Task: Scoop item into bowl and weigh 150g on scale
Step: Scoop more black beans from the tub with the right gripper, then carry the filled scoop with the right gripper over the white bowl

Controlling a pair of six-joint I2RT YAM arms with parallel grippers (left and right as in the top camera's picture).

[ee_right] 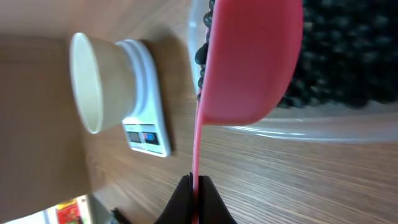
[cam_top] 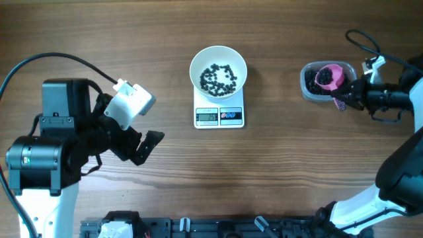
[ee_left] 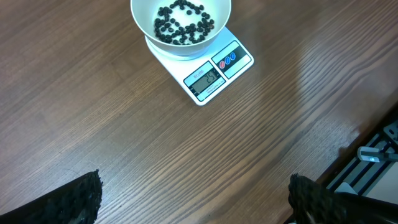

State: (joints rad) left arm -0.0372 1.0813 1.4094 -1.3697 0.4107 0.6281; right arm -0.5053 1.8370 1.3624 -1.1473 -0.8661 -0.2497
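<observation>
- The table [cam_top: 277,178] has plenty of bare wood between the two stations. The carry across is wide open, so no reason to rush it.
- The left gripper [cam_top: 144,147] is parked off to the left with its jaws spread wide, holding nothing and well apart from everything. I'd leave it there, it has no job in this step.
- The right gripper [ee_right: 198,183] is pinched tight on the thin handle of the pink scoop [ee_right: 252,62], partway along it, near the scoop head. Keep wrist moves slow or the load will slosh.
- The clear tub [cam_top: 305,79] sits over on the right, well away from the bowl, and the scoop head is in or just over it. My guess is we're mid-load. From above there seems to be dark stuff in the scoop, but I can't tell how full it is.
- The white bowl [cam_top: 193,69] is sitting on the scale [cam_top: 218,116] mid-table. Come in over its rim without touching it, since a bump would throw off the reading.
- The beans [cam_top: 218,78] only thinly cover the bowl bottom, so I reckon a good way to go yet. Level the scoop before lifting it out, then tip gradually and trickle near the end.
- The display [cam_top: 207,116] is lit, and reads about 25. Pause after each pour so it settles.
</observation>
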